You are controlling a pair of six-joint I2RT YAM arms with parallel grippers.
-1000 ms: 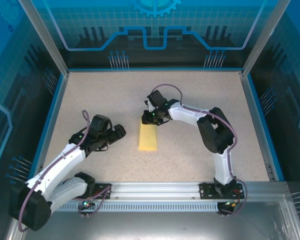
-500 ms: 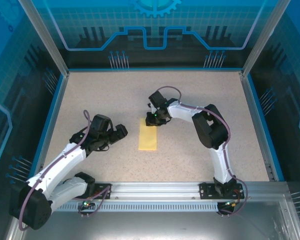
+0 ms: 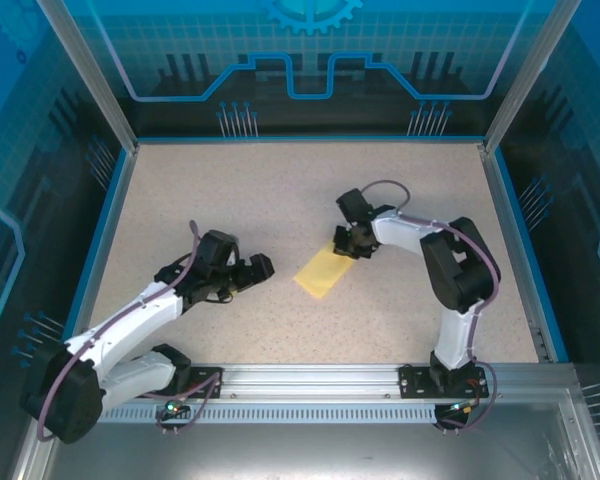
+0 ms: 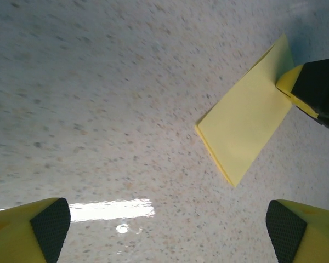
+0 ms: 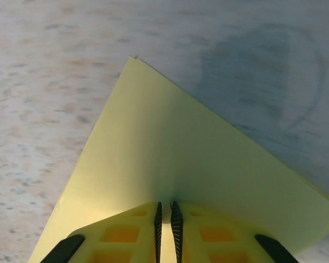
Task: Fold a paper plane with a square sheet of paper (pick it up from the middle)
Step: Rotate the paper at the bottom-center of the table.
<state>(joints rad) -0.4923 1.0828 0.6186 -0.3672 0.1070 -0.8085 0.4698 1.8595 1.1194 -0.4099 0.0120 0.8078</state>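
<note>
We see the table (image 3: pixel 230 190) carrying the folded yellow paper (image 3: pixel 321 272) near its middle, slanted toward the far right corner. Our right gripper (image 3: pixel 348 247) presses down on the paper's far end, its fingers slightly apart. Our left gripper (image 3: pixel 264 270) stands near the paper's left side, apart from it, spread wide.

Left gripper (image 4: pixel 167 222) hovers, apparently low, jaws spread wide, while right gripper (image 5: pixel 165 219) is pinched almost shut.
</note>
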